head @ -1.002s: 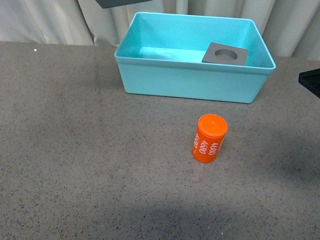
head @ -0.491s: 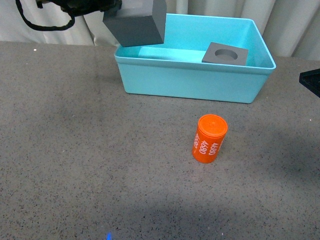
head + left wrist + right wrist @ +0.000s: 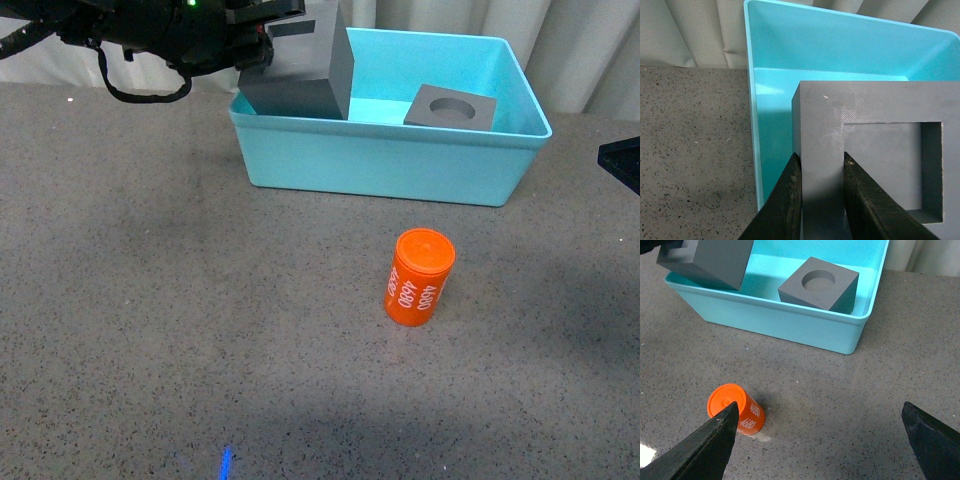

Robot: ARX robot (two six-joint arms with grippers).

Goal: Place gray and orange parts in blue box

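The front view cuts off the left arm; the near wall of the blue box [image 3: 380,165] hides the held cube's underside. Coming from the left, the left gripper [image 3: 821,158] clamps a wall of the square-recess gray cube [image 3: 865,107] over the box's left end. The round-recess gray cube [image 3: 450,107] lies inside, right. The right gripper [image 3: 818,415] hovers spread wide over the table [image 3: 150,300], near the upright orange cylinder [image 3: 420,277].
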